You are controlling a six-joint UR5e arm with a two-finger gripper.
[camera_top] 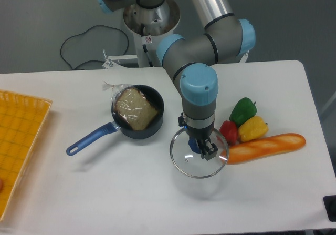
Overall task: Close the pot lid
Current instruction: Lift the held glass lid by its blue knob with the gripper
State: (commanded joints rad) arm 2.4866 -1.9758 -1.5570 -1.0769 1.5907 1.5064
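The pot [137, 114] is a small dark navy saucepan standing open on the white table, with its bright-blue handle [90, 140] pointing front-left. A wrapped slice of bread [136, 109] lies inside it. The lid [198, 153], a clear glass disc with a metal rim, is to the right of the pot, and is held well above the table. My gripper [202, 146] points straight down over the lid's centre, fingers shut on its blue knob, which is mostly hidden between them.
A green pepper [243, 110], a red pepper [229, 131], a yellow pepper [252, 129] and a baguette [266, 146] lie just right of the lid. A yellow crate stands at the table's left edge. A black cable [84, 48] loops behind the table.
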